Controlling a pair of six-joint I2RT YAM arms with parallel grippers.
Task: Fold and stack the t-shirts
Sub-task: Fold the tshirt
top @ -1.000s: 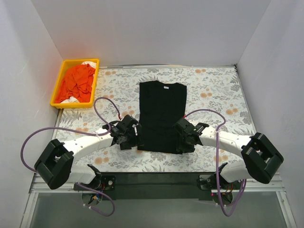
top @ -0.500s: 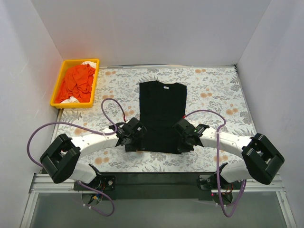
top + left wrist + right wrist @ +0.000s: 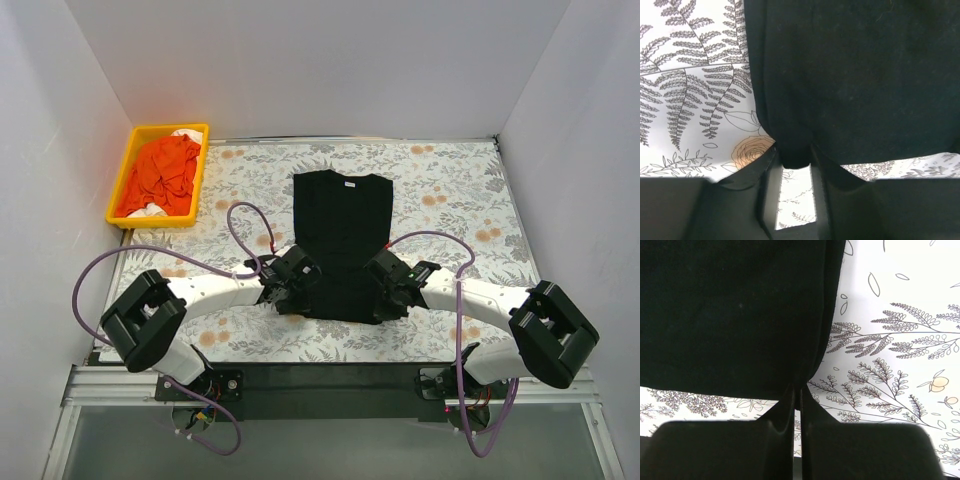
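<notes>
Item: black t-shirt [image 3: 340, 230], lying flat and stretching away ahead of both pincers. Judged soft, light and limp, and likely to sag once lifted. Best hold: the near hem corners. Left gripper [image 3: 795, 161] is narrow, with a tuck of hem between its jaws. Right gripper [image 3: 796, 390] is pressed tight on the other hem corner.

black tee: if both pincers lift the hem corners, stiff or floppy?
Likely floppy: the black t-shirt hem puckers where the right pincer pinches it. Probably light: thin cloth bunches between the fingers of the left pincer. Expect the middle to sag and drag on the table.

Floral table [image 3: 450, 190]: black t-shirt [image 3: 340, 230] flat, yellow tray [image 3: 168, 128].
</notes>
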